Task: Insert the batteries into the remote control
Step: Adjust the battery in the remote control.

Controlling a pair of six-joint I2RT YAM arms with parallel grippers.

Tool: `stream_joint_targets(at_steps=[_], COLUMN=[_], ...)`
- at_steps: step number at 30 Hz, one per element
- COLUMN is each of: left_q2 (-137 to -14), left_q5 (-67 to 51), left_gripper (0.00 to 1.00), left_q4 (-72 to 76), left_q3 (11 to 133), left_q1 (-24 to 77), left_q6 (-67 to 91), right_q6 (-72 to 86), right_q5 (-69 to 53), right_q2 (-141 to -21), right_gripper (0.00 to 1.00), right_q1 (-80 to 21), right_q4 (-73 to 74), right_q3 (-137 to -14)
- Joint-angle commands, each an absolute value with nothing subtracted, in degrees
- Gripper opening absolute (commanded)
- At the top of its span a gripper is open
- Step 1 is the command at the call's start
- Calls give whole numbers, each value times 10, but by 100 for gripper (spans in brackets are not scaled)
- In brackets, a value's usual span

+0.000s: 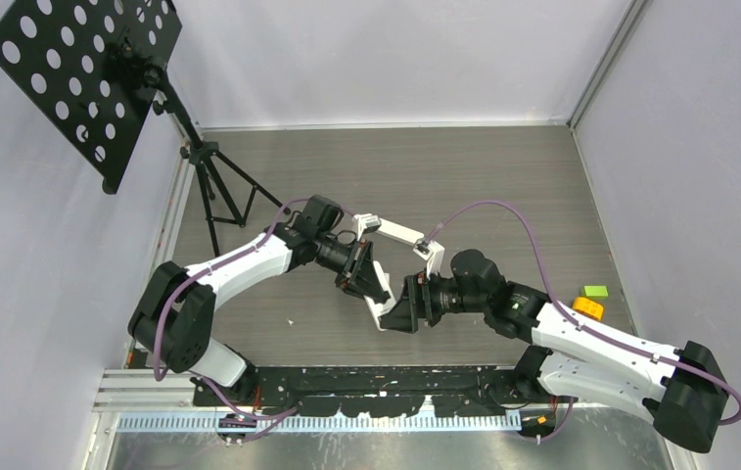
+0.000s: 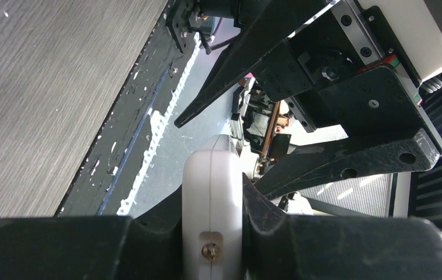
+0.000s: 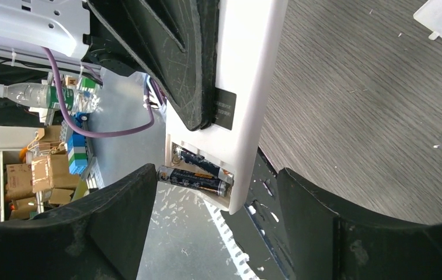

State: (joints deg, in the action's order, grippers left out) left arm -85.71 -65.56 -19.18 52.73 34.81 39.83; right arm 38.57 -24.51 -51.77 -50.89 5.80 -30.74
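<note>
Remote control [image 2: 212, 186] is sitting clamped edgewise between the fingers of the left gripper [image 1: 376, 289], at the bottom centre of the left wrist view. That grip is holding it up off the table [image 1: 444, 176] and, I judge, is turning its open battery bay [image 3: 202, 170] toward the other arm so the bay is within reach. The right gripper [image 3: 215, 195] is facing that end with its jaws standing wide apart and gripping nothing. They are straddling the lower tip of the remote, one finger at the lower left of the right wrist frame and one at the lower right.

Two batteries [image 3: 198, 178] are lying side by side in the bay, just above the gap between the jaws. The nearer battery is poking past the bay's edge, its end just beside the lower-left finger [image 3: 119, 221]; whether they are touching I cannot tell. It is probably needing a push to seat.
</note>
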Motion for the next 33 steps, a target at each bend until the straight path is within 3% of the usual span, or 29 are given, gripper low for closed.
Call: stream_joint_targets(at_steps=[1, 19, 33], left_q2=[-836, -814, -813], left_q5=[-680, -692, -693], left_gripper=[0, 0, 0], left_q4=[-192, -187, -186], left_q3=[542, 540, 540], left_q1=[351, 366, 366], left_q6=[393, 389, 388], right_q6=[376, 383, 384], right_q5=[-238, -233, -242], right_q2=[-523, -536, -513], right_gripper=[77, 53, 48], right_q1=[-512, -512, -512], right_q4=[47, 29, 9], right_q3=[-329, -315, -290])
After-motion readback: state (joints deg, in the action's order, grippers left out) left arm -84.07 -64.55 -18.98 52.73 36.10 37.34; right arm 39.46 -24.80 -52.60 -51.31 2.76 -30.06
